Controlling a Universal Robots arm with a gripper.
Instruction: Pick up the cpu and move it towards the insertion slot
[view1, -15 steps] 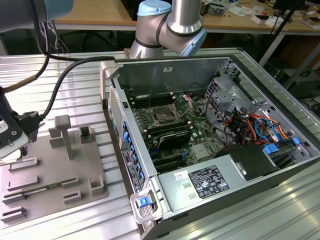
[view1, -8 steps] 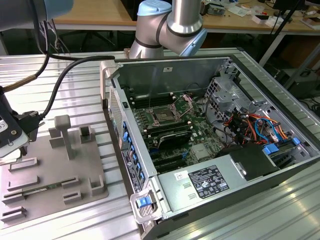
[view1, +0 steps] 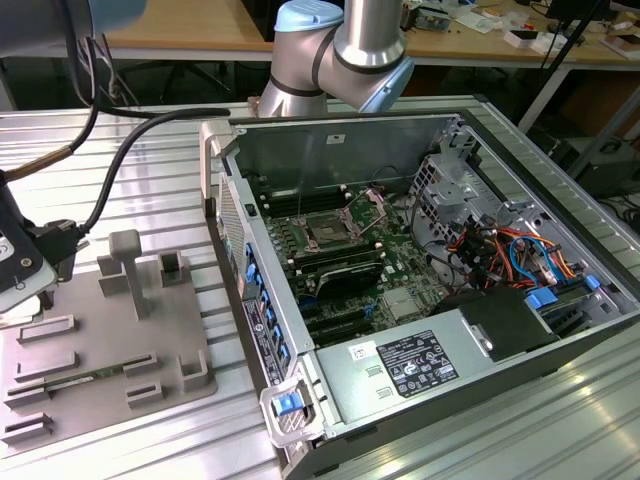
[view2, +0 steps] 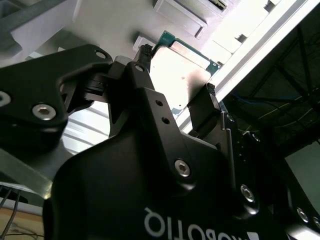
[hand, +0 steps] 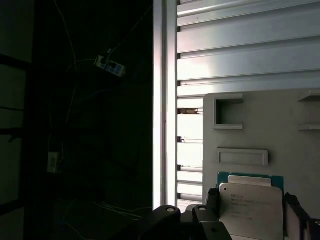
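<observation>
Second wrist view: black two-finger gripper (view2: 177, 70) clamped on flat square silver-topped cpu (view2: 182, 82); I would lift level.

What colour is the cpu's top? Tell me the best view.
The cpu top is pale silver-white, rimmed green; clearest in the first wrist view.

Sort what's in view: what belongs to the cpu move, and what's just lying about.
Belongs to the job:
- cpu, clamped at its edges by the end effector
- insertion slot, on the green board inside the open case

Just lying about:
- grey tray
- power supply
- red and blue cables
</observation>
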